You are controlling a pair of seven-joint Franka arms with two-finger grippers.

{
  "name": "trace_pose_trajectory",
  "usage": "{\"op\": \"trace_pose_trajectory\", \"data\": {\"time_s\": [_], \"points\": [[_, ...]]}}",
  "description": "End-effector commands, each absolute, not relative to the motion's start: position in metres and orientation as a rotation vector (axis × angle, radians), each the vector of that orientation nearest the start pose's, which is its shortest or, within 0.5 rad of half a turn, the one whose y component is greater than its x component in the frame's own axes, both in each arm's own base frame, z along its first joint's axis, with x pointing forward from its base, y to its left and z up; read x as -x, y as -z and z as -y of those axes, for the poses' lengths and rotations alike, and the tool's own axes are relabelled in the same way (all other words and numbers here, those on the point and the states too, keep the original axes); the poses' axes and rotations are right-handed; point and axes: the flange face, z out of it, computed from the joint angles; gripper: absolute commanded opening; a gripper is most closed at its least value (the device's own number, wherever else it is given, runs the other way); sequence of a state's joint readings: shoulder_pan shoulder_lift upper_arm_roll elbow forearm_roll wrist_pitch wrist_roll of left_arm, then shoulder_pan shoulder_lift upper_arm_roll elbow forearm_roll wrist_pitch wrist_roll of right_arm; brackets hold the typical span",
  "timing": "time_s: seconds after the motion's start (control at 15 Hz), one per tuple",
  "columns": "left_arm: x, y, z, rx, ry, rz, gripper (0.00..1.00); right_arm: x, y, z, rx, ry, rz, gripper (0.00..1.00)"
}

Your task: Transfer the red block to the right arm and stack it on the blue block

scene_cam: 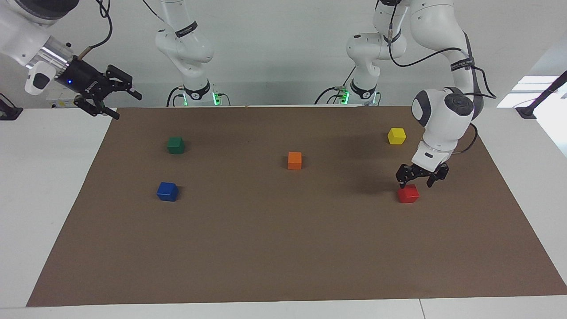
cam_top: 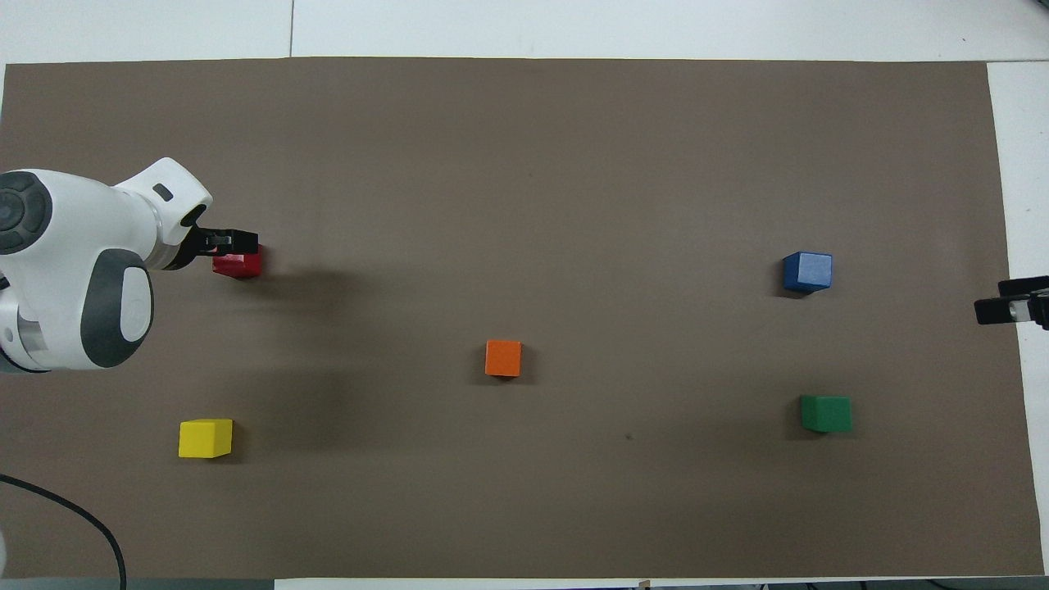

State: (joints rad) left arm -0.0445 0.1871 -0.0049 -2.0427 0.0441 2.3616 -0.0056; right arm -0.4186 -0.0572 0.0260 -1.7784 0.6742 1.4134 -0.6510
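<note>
Bench (scene_cam: 53,186) is seen as smooth white laminate w/ a slight sheen. It is covered by a brown mat (scene_cam: 283,248), matt, paper- or card-like, flat, no gloss. Red block (scene_cam: 408,194), blue block (scene_cam: 167,191), green cube (scene_cam: 176,145), orange cube (scene_cam: 294,160) & yellow cube (scene_cam: 396,135) are finished in opaque paint, satin, smooth faces, crisp edges. Arm shells are glossy white plastic; fingers (scene_cam: 402,179) are matt black, material can't be told.
</note>
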Motion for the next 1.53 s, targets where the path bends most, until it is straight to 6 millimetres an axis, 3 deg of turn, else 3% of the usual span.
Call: {"op": "trace_pose_trajectory", "data": {"time_s": [0.0, 0.33, 0.53, 0.6, 0.73, 0.8, 1.0, 1.13, 1.26, 1.46], "points": [[-0.595, -0.351, 0.026, 3.107, 0.197, -0.103, 1.00, -0.509, -0.506, 0.147, 2.121, 0.154, 0.306, 1.00], [-0.592, -0.312, 0.027, 3.111, 0.104, -0.105, 1.00, -0.527, -0.457, 0.135, 1.829, 0.195, 0.321, 1.00], [-0.592, -0.307, 0.027, 3.113, 0.087, -0.101, 1.00, -0.552, -0.398, 0.116, 1.518, 0.188, 0.248, 1.00], [-0.594, -0.309, 0.028, 3.120, 0.090, -0.081, 0.88, -0.559, -0.383, 0.106, 1.456, 0.183, 0.227, 1.00], [-0.595, -0.311, 0.027, 3.171, 0.098, 0.006, 0.22, -0.578, -0.362, 0.071, 1.293, 0.190, 0.179, 1.00], [-0.598, -0.313, 0.026, 3.191, 0.100, 0.038, 0.00, -0.586, -0.355, 0.051, 1.240, 0.179, 0.160, 1.00], [-0.603, -0.324, 0.022, 3.303, 0.103, 0.258, 0.00, -0.597, -0.340, -0.018, 1.117, 0.028, 0.060, 1.00], [-0.600, -0.355, 0.023, 3.342, 0.017, 0.455, 0.00, -0.590, -0.330, -0.070, 1.048, -0.032, 0.026, 1.00], [-0.589, -0.399, 0.033, 3.299, -0.168, 0.797, 0.00, -0.577, -0.318, -0.103, 1.024, -0.110, -0.008, 1.00], [-0.550, -0.473, 0.062, 3.212, -0.386, 0.986, 0.00, -0.549, -0.302, -0.147, 0.998, -0.181, -0.027, 1.00]]}}
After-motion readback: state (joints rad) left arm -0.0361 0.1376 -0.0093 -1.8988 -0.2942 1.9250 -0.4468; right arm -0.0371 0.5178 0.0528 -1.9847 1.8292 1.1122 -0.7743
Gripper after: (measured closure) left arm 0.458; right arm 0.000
